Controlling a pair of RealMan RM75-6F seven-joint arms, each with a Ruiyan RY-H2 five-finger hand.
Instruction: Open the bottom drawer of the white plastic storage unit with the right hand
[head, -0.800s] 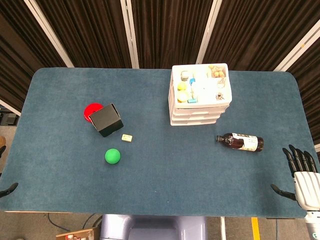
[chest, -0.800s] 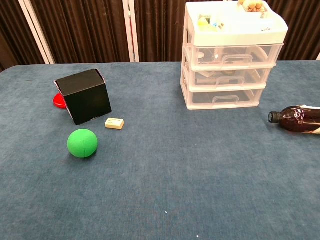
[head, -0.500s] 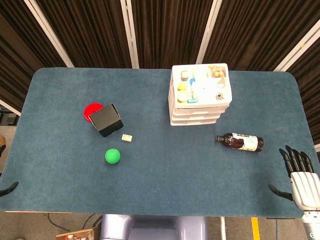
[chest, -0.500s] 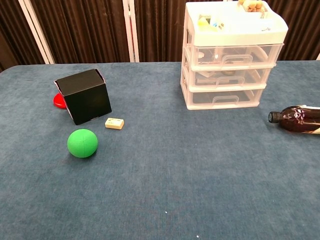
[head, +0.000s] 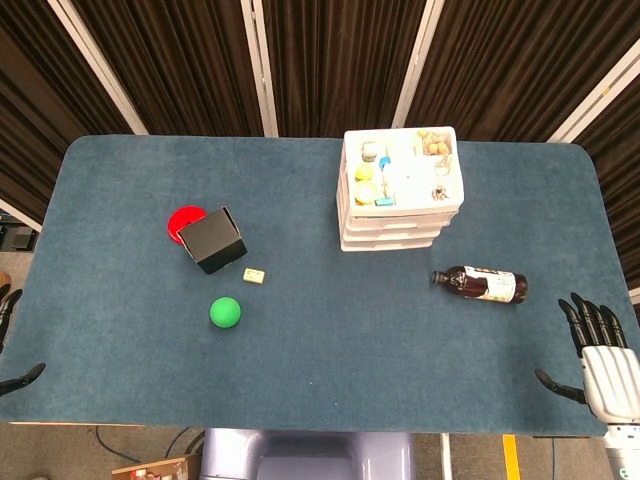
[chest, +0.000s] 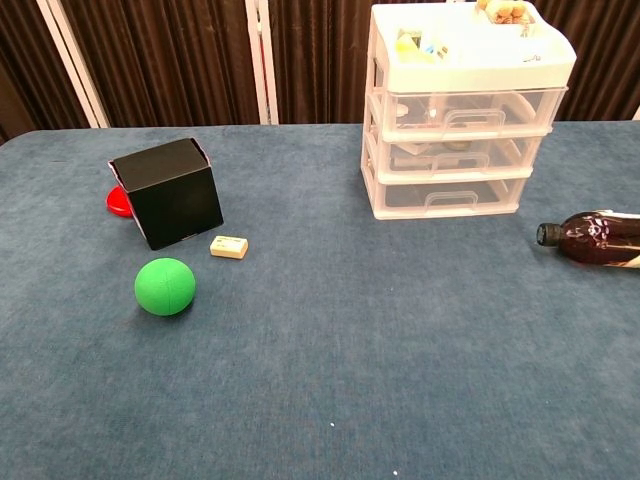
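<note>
Behind the blue table hung dark curtains, my right hand rested at its near right corner, fingers spread and holding nothing, well apart from the white storage unit, whose bottom drawer was closed.

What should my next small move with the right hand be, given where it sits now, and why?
Probably bring the right hand forward and leftward toward the bottom drawer. The hand is at the table's near right edge, fingers spread and holding nothing, far from the white storage unit, whose drawers all look closed. Pass clear of the lying brown bottle.
</note>
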